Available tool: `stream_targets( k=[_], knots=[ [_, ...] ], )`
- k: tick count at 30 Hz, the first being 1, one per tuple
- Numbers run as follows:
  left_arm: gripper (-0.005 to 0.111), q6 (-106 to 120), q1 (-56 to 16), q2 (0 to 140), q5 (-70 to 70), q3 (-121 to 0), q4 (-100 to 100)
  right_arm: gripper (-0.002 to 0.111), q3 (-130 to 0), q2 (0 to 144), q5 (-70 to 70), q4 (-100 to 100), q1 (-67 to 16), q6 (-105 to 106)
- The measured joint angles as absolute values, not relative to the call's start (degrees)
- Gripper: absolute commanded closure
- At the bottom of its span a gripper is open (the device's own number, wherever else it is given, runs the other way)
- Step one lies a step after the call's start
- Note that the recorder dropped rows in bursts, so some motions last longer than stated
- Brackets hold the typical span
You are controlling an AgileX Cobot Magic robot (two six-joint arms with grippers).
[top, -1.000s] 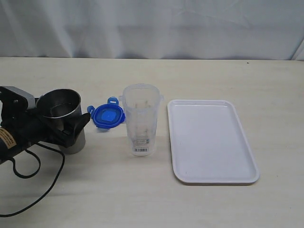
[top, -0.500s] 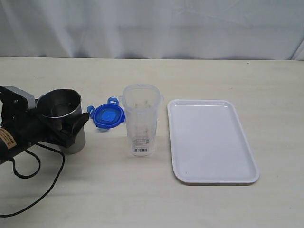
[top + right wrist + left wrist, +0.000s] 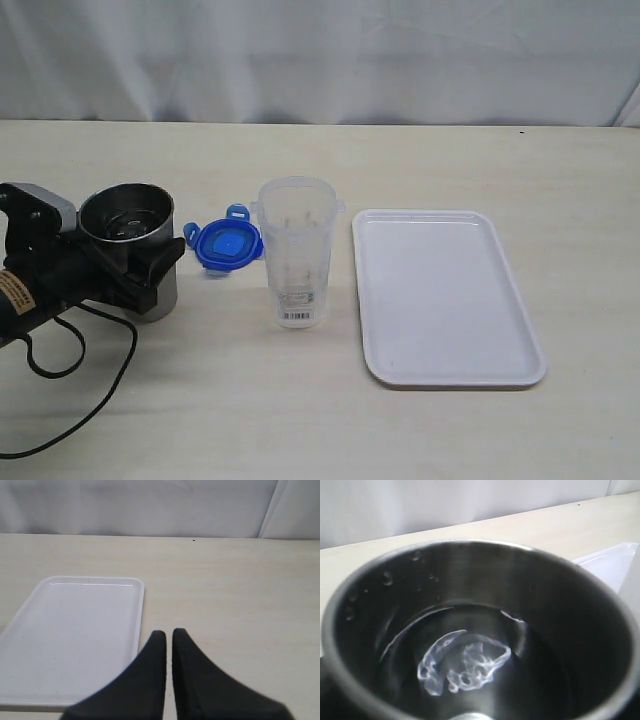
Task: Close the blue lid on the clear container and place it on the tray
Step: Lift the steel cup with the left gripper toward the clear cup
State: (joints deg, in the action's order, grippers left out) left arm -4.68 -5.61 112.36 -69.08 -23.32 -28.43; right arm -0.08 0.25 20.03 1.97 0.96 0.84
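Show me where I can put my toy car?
The white tray is bare. So are the table's front strip, before the clear container and tray, and its back strip by the curtain. Crowded on the left: steel cup, blue lid and clear container stand close together.

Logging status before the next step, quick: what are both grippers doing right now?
Left gripper: jaws around the round steel cup; grip cannot be told.
Right gripper: closed, empty.

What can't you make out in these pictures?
- Exterior view: the steel cup hides how the left gripper meets it.
- Exterior view: the label on the clear container is too small to read.
- Exterior view: the right gripper is outside the frame.
- Right wrist view: the frame edge cuts off the tray.
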Motion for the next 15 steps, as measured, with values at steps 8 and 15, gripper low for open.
stream_targets(
  k=[8,15],
  knots=[
    [0.107,-4.8,-5.6,112.4,-68.6,-24.1,-30.3,0.104,-0.1,0.3,20.0,2.0,1.0,0.8],
    [0.107,-7.2,-5.7,112.6,-66.2,-27.3,-35.6,0.104,-0.1,0.3,20.0,2.0,1.0,0.8]
  ],
)
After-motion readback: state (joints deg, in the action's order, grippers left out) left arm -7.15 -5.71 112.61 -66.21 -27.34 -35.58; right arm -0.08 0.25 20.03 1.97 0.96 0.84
